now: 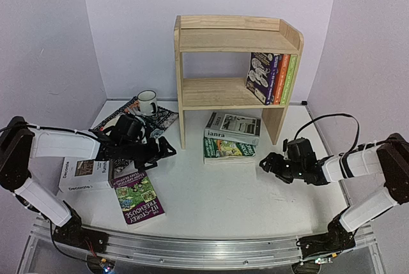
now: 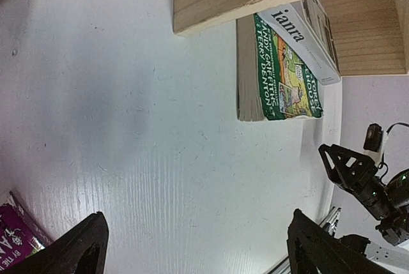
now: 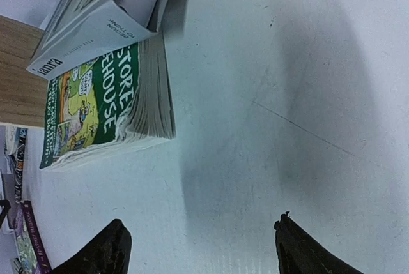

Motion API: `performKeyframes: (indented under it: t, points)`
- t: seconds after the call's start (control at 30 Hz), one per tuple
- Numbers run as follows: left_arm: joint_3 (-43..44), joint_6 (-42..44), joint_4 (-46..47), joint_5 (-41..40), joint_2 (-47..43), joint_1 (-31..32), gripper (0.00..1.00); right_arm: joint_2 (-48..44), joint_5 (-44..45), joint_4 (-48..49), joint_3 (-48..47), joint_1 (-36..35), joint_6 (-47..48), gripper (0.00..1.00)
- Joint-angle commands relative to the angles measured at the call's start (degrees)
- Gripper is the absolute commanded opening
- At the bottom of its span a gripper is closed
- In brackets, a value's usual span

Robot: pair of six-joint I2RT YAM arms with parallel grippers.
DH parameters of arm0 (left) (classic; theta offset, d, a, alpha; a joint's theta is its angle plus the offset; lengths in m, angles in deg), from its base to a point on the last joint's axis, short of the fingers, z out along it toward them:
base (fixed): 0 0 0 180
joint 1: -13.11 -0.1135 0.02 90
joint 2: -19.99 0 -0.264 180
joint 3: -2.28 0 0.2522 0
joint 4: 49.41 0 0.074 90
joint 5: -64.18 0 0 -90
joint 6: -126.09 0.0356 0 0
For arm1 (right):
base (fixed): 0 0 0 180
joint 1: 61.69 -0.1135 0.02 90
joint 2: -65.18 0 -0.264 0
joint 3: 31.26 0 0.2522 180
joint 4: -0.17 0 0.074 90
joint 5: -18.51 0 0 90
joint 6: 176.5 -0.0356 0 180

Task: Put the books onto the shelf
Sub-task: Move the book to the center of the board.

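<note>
The right hand [image 3: 198, 258] stood with its fingers apart and nothing between them. It was low over the table [image 3: 287, 95], near the page edge of the green book [image 3: 96, 105]. The grey-white book [image 3: 102, 12] lay on top of that book, and both were at the foot of the shelf [image 1: 236, 38].

Risk: a grasp on the green book alone would probably slide or tip the upper book off, and its loose pages could fan out of the fingers.

The left hand [image 1: 167, 149] was likewise spread and empty, near the purple book [image 1: 138, 198] and the white book [image 1: 83, 175], both flat on the table.

Three books [image 1: 271, 79] stood on the shelf's lower board. A careless insertion could topple them.
</note>
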Motion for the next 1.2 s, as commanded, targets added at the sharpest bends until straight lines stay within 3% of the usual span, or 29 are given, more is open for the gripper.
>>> performKeyframes:
  t: [0.0,0.67,0.93,1.17]
  points:
    - [2.09,1.92,5.07,-0.72,-0.46,0.05,0.99,0.77,-0.03,7.43,-0.60,0.24,-4.10,0.77]
    - [2.58,6.92,8.39,-0.39,1.74,0.05,0.98,10.03,3.33,8.33,-7.42,0.73,-4.85,0.67]
    - [1.77,7.43,8.38,-0.66,0.69,0.06,0.98,17.57,-0.73,16.46,-10.42,0.69,-7.26,0.62]
    - [0.25,6.07,8.39,-0.04,-0.60,0.06,0.98,20.08,-2.31,20.88,-9.48,0.70,-9.09,0.48]
